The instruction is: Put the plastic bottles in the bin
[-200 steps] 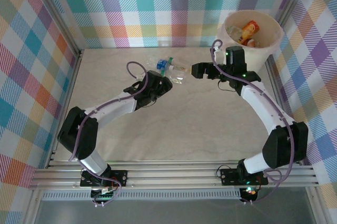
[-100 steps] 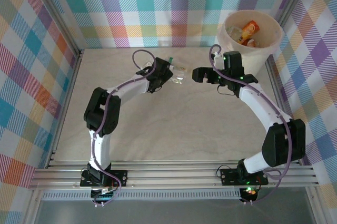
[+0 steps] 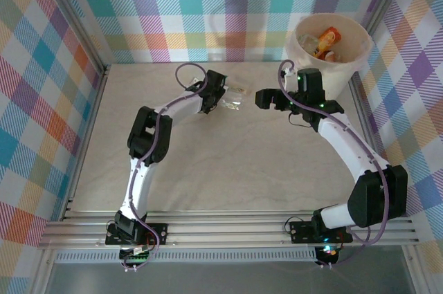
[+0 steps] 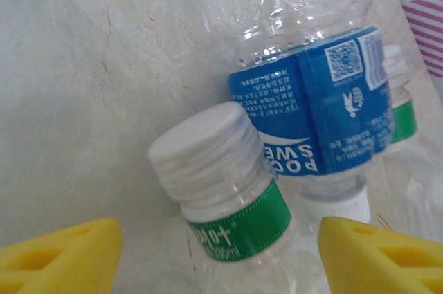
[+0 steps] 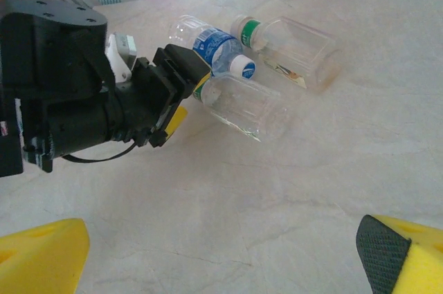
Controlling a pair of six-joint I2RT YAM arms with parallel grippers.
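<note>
Three clear plastic bottles lie together at the back of the table (image 3: 228, 155). One with a green label and white cap (image 4: 225, 194) sits neck-first between the yellow fingers (image 4: 62, 256) of my left gripper (image 3: 221, 95), which is open with a gap on each side. Its clear body (image 5: 246, 108) sticks out of that gripper. Touching it are a blue-labelled bottle (image 4: 315, 117) (image 5: 211, 45) and another green-labelled one (image 5: 291, 48). My right gripper (image 3: 260, 97) (image 5: 221, 259) hangs open to their right, holding nothing. The bin (image 3: 302, 34) stands at the far right corner with bottles (image 3: 328, 38) inside.
Checked cloth walls (image 3: 228, 10) close in the back and both sides. The bin is just behind my right wrist. An aluminium rail (image 3: 228, 228) runs along the near edge by the arm bases.
My left arm has stretched out and swung its gripper up to the bottle cluster, and its jaws have narrowed round the green-labelled bottle's neck. The right gripper has barely shifted.
</note>
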